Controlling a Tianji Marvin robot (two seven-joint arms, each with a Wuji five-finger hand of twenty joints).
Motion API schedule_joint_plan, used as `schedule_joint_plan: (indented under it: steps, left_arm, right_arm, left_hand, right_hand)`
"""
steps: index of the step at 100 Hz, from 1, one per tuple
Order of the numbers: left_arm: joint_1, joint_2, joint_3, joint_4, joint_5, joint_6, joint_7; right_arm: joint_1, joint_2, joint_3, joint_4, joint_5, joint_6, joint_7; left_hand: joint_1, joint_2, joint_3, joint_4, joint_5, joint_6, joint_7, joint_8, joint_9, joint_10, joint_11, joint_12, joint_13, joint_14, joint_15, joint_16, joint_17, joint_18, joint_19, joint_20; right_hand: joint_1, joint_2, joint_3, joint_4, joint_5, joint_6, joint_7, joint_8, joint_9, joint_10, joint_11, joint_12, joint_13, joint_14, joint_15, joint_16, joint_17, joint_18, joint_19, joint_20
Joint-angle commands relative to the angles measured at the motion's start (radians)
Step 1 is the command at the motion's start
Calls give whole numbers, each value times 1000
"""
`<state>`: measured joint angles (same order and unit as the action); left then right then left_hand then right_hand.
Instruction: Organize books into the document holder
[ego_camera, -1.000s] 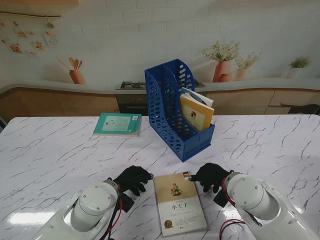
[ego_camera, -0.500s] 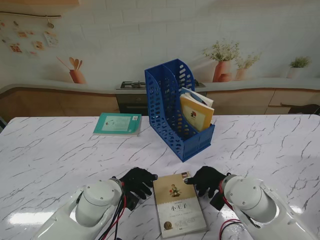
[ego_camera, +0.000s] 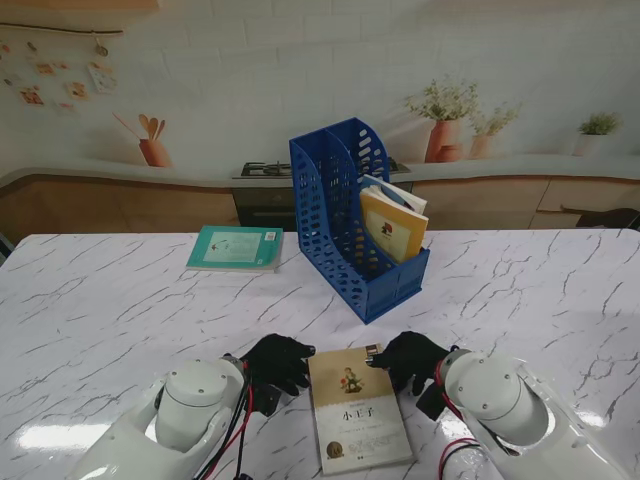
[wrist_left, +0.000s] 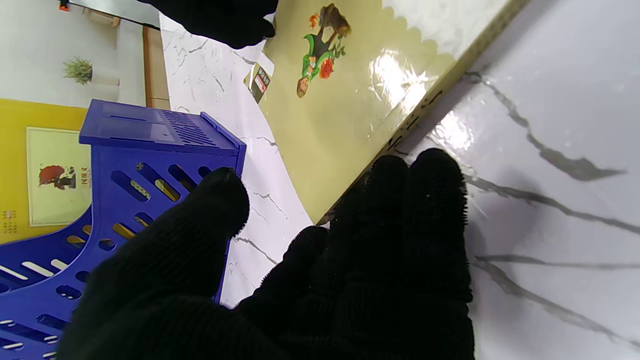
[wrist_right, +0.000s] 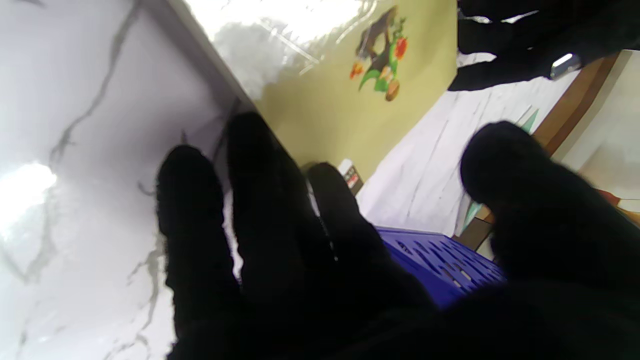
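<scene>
White brick wall (ego_camera: 250, 60); wooden cabinets (ego_camera: 110, 205); marble table (ego_camera: 100, 310).

A book (ego_camera: 360, 408) lies flat at the near edge of the tabletop (ego_camera: 100, 320), about midway along it. The left hand (ego_camera: 276, 362) sits just beside its left edge, the right hand (ego_camera: 410, 358) at its far right corner. Farther from me, toward the middle, stands the holder (ego_camera: 345, 225) with two books (ego_camera: 393, 222) leaning in its right compartment. Left of the holder, near the far edge, another book (ego_camera: 236, 248) lies flat.
</scene>
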<state>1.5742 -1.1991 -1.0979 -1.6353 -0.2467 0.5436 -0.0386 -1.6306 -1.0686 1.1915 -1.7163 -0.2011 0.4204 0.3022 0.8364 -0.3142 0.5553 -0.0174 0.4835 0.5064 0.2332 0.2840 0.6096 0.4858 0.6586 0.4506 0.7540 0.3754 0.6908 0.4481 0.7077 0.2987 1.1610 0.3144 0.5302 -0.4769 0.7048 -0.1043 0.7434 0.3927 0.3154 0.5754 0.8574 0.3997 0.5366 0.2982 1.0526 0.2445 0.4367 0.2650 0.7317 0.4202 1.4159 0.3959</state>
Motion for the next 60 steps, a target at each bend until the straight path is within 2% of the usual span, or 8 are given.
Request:
schedule_joint_plan:
  steps: [1,9,16,27,38,49,60]
  left_arm:
    - [21,-18,12,23,-20,-32,-9]
    - [22,-23,10,23,-39,-36,-1]
    - [22,-26,7,26,-66,-38,0]
    - [23,-30,1,31,-104,-41,1]
    - [27,-35,-3,29,-119,-51,13]
    - [30,-38,-8,25,-132,-52,23]
    - [24,-37,-7,30,-148,-54,12]
  right_arm:
    - [-17,-14,-19,14,9,-4,2]
    - [-16,-15,-22,13,13,-7,-3]
    - [-15,-17,-25,14,17,-7,-9]
    - [-13,-19,-31,18,22,-9,-13]
    - [-14,-17,-34,20,23,-11,-5]
    - [-15,-17,-34,21,26,-10,-5]
    - [-14,-20,-37,23,31,-13,-13]
  left_hand:
    - [-16,-37,24,-26,-13,42,-15,15,-59,4,-140,-69,2,45,-19,27,-12,6,49,37]
    - [-14,-41,25,-26,-21,32,8,25,-45,-10,-124,-61,18,30,-10,41,-5,24,59,50]
    - [-12,-42,26,-28,-42,16,53,34,-43,-34,-104,-42,14,19,4,69,-18,68,80,75]
    - [-5,-47,28,-27,-52,4,104,40,-25,-50,-90,-24,19,18,10,90,-30,74,102,99]
    - [-1,-61,44,-29,-54,-6,145,38,-14,-59,-89,-17,37,-1,21,101,-17,31,118,112]
    - [-2,-67,54,-30,-55,-13,163,37,-16,-60,-92,-17,40,5,25,107,-8,24,117,109]
    - [0,-79,64,-32,-55,-21,173,29,-23,-64,-96,-17,40,-12,39,122,3,-4,127,107]
  right_hand:
    - [1,-18,13,2,15,8,-17,-23,-35,12,-79,-35,-10,17,-55,-49,26,44,2,-8]
    - [4,-17,14,2,12,9,-17,-24,-38,14,-80,-36,-13,17,-56,-50,24,42,0,-12]
    - [8,-15,14,2,10,9,-18,-24,-40,13,-81,-36,-15,16,-58,-51,22,40,-3,-16]
    - [16,-13,11,3,6,6,-19,-25,-46,12,-82,-36,-21,14,-62,-53,17,38,-9,-22]
    - [22,-9,8,3,3,9,-20,-25,-51,11,-82,-36,-25,12,-65,-54,12,35,-13,-26]
    - [26,-7,4,4,0,8,-21,-26,-57,9,-82,-35,-28,9,-69,-55,8,32,-17,-29]
    - [30,-8,3,5,-2,5,-21,-25,-58,8,-79,-34,-29,5,-71,-56,7,31,-18,-32]
